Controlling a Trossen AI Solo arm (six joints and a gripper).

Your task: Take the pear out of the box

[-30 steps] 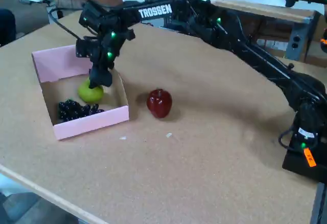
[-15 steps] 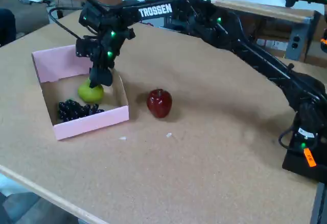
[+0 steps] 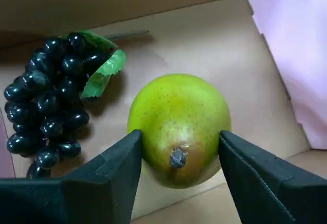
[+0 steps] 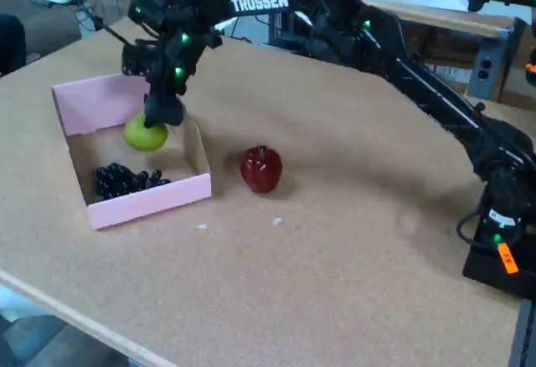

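The yellow-green pear (image 3: 179,127) fills the middle of the wrist view, clamped between my two black fingers (image 3: 110,178). My gripper (image 3: 180,155) is shut on it. In the fixed view the pear (image 4: 144,137) hangs under the gripper (image 4: 159,120), lifted a little above the floor of the pink box (image 4: 146,204). The box's brown inside (image 3: 214,45) shows beneath the pear.
A cluster of dark grapes (image 3: 48,98) with a green leaf lies in the box (image 4: 126,181). A dark red apple (image 4: 261,168) stands on the table to the right of the box. The box's taller pink flap (image 4: 88,103) rises at the back left.
The arm has risen and the pear has come up with it, off the box floor. The grapes and the apple have stayed in place.
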